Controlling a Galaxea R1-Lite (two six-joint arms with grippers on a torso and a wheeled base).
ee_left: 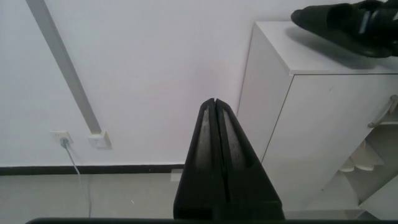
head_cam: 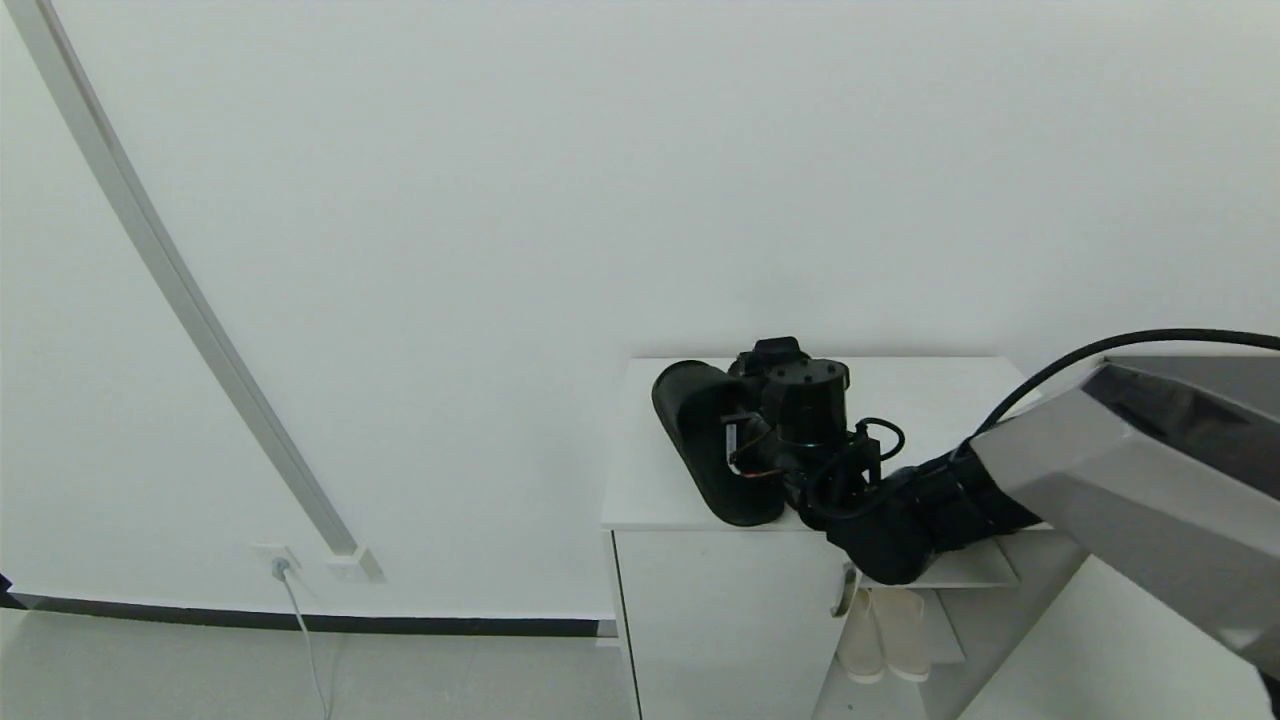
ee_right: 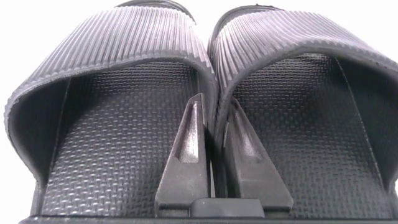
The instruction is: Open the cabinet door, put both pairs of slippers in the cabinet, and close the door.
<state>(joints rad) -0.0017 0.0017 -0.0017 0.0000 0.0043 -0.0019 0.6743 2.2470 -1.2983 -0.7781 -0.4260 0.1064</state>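
White wall behind the white cabinet. On its top lie the black slippers, and 1 pair of white slippers is already shelved inside. We see the right claw pinching both black straps together; the left claw is closed and empty. Risk: so thin a pinch may drop 1 slipper in transit.

The cabinet is finished in plain white. The black slippers on top of the cabinet are dark throughout. Their straps are marked by fine parallel ribs and their footbeds by a small diamond grid. The white slippers are seen on a shelf inside the cabinet. The right gripper and the left gripper are coloured black. Beside the cabinet, the white wall is edged by a black skirting strip and crossed by a pale grey strip.
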